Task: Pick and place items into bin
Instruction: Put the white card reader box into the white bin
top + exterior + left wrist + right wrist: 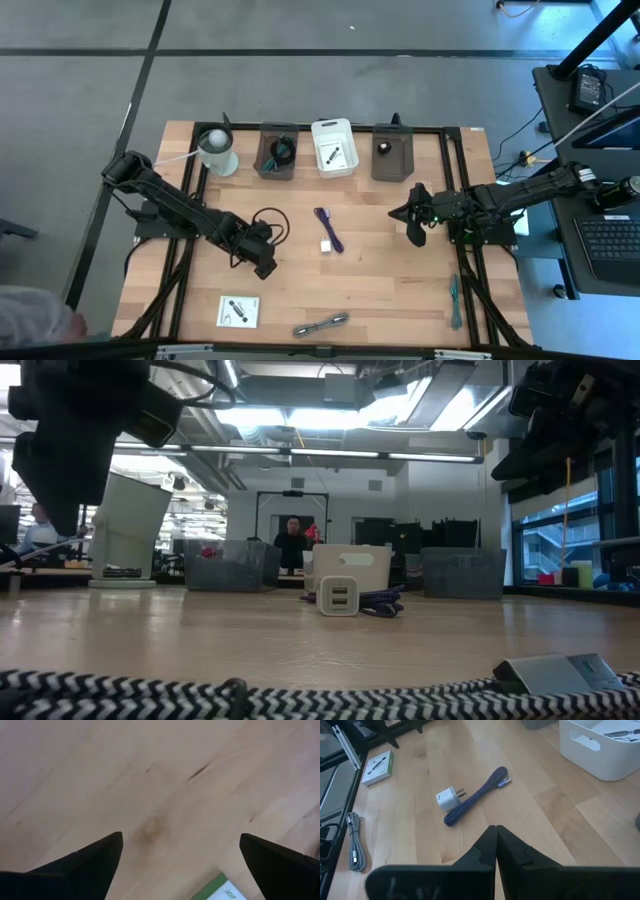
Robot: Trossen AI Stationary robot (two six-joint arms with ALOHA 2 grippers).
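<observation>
1. The coiled black cable (268, 222) just beside the left gripper (264, 268) is the arm's own wiring, hanging in the air.
2. The left gripper hangs low over bare wood with its fingers (90, 865) spread wide, holding and touching nothing. A white printed box (239, 311) lies near it.
3. The purple cable (477, 795) and white charger cube (447, 798) lie mid-table, touching. The cable is soft and braided; the cube is hard, smooth and probably slippery, best taken by its flat sides.
4. The grey braided cable (321, 324) lies at the near edge: limp, with stiff ends.
5. The right gripper (496, 837) waits to the right, fingers pressed together and empty.
6. The teal cable (455, 300) lies thin and light, near the right edge.
</observation>
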